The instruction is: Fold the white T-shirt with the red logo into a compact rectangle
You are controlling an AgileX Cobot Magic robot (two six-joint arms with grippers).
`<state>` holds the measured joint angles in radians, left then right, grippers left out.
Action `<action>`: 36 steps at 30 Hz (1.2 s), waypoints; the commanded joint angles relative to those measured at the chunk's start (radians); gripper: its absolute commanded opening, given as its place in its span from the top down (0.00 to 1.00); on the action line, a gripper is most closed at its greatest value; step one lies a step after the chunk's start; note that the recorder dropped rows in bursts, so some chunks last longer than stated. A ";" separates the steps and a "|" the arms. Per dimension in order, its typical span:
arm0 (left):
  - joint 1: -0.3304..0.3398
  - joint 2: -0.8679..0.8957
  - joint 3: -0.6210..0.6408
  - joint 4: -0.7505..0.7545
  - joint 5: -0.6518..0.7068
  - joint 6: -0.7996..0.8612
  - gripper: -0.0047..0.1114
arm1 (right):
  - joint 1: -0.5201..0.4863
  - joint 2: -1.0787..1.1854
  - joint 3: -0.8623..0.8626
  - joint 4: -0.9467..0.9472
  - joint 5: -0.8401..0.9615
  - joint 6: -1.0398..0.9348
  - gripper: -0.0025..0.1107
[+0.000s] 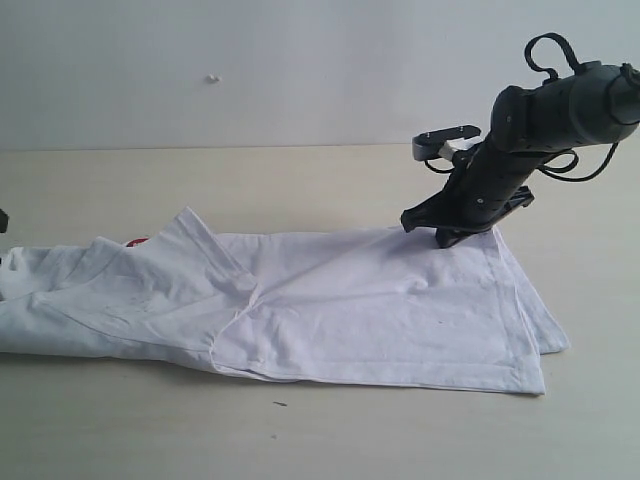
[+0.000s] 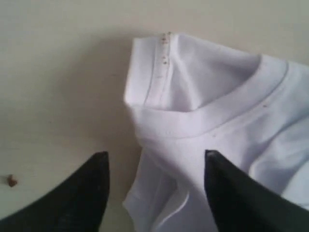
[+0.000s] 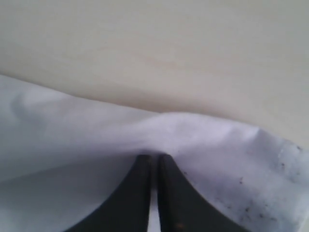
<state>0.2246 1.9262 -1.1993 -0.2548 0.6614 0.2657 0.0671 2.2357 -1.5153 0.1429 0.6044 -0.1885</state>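
**Position.** The white cotton short-sleeved T-shirt [image 1: 380,300] lies across the pale beige tabletop [image 1: 300,180], part folded, with one side turned over the body. Only a sliver of the red fuzzy logo patch [image 1: 137,241] shows, near the left end.

**Right gripper.** The right gripper [image 1: 448,237] stands at the garment's far edge, near the hem end. In the right wrist view its black jaws are pressed together with a ridge of white fabric gathered at the tips. It is judged clamped on the T-shirt.

**Left gripper.** The left gripper [image 2: 155,154] hangs with jaws apart, holding nothing, over the ribbed round collar [image 2: 227,113].

**Step in hand (judged).** Carrying the hem end over toward the collar.
- The right grip should hold every layer at that edge, lift just clear of the table and travel level, so the edges meet square.
- The left should secure the collar end so the cloth does not drag.

**Risk.** A single-layer pinch would leave the lower layer behind.
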 commanded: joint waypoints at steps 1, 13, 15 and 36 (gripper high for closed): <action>0.083 0.041 -0.016 -0.131 0.001 0.075 0.45 | -0.006 -0.004 -0.009 -0.004 -0.008 -0.001 0.88; 0.149 0.155 -0.043 -0.538 0.110 0.386 0.46 | -0.006 -0.004 -0.009 -0.004 -0.017 -0.001 0.88; 0.142 0.171 -0.048 -0.545 0.136 0.386 0.46 | -0.006 -0.004 -0.009 -0.006 -0.017 -0.001 0.88; 0.084 0.209 -0.052 -0.463 0.121 0.349 0.96 | -0.006 -0.004 -0.009 -0.006 -0.009 -0.001 0.88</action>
<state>0.3149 2.1383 -1.2611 -0.7599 0.7760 0.6356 0.0671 2.2357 -1.5153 0.1429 0.5968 -0.1885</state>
